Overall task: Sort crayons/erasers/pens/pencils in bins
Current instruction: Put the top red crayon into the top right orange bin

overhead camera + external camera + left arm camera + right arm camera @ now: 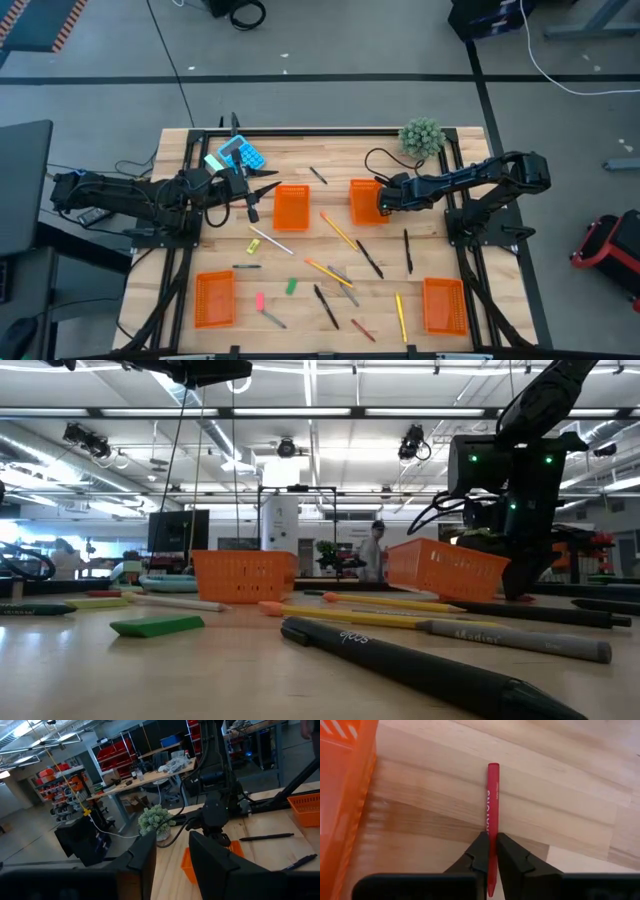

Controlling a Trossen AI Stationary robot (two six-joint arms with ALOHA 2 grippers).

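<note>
High view: right gripper [384,199] sits at the edge of the orange bin [364,201] nearest the plant [421,137]. Left gripper [262,192] waits beside the blue calculator [242,153], fingers spread. Pens, pencils and erasers lie scattered beyond that bin, away from the plant.

Low view: the bin by the right arm looks tilted; risk, the arm nudges or tips it.

Left wrist view: fingers [210,862] apart, nothing between.

Right wrist view: fingers clamped on a red crayon [492,805], held beside the bin wall. Risk: the thin crayon pivots or slips, landing outside the bin.
</note>
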